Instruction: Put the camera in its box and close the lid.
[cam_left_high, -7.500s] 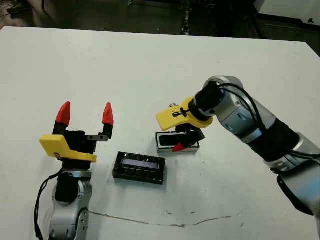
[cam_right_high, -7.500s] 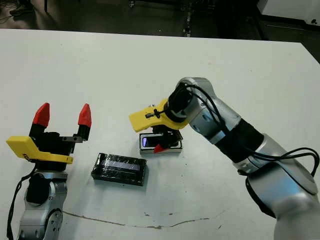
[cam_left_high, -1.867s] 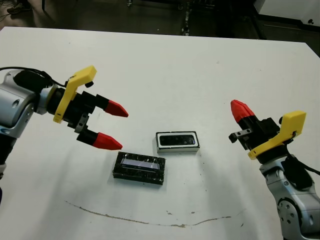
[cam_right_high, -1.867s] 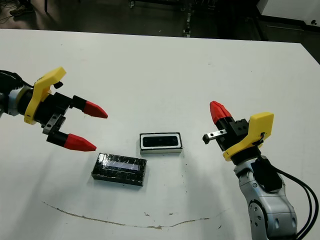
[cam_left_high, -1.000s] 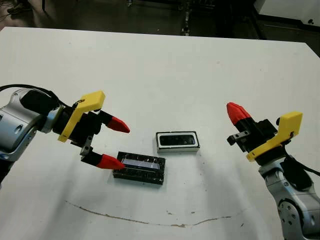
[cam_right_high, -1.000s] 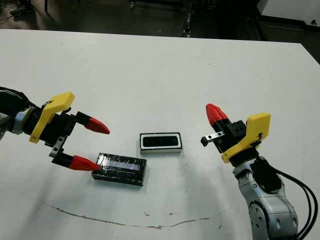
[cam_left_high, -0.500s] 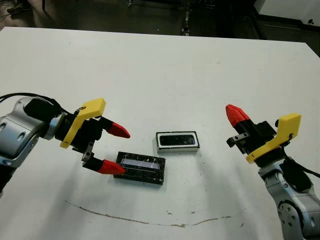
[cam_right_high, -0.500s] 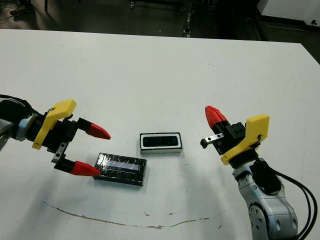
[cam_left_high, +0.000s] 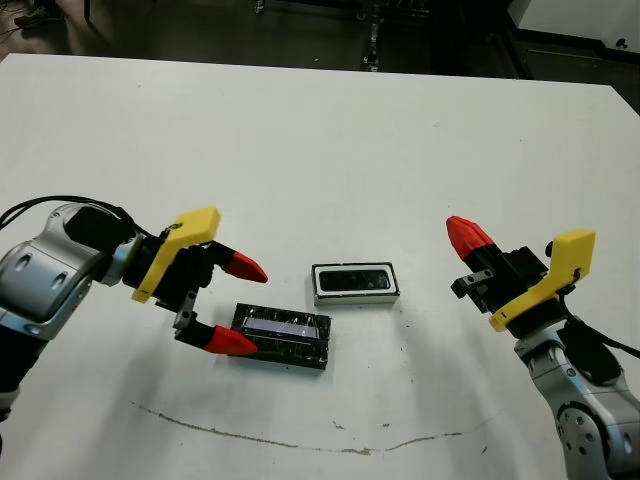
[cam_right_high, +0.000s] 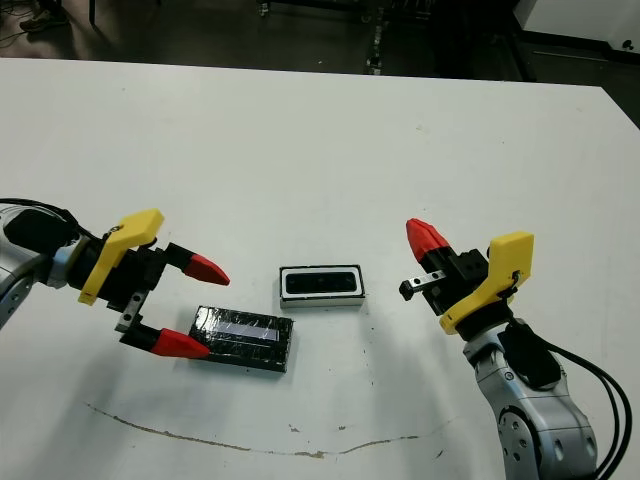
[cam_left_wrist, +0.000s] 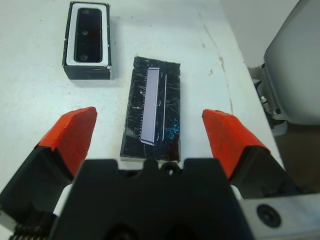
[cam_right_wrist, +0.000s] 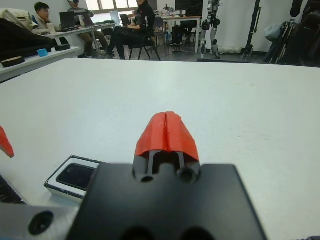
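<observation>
Two tools: left tool (cam_left_high: 228, 304) gapes wide, empty, around the lid (cam_left_high: 279, 336) end, risking shoving it; right tool (cam_right_high: 425, 240) pinched together, empty.

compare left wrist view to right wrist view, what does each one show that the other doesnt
Only the left wrist view shows the whole lid, lying flat between the open left claw fingers. Only the right wrist view shows the shut right claw and people seated beyond the table. Both show the box with the camera lying inside it.
</observation>
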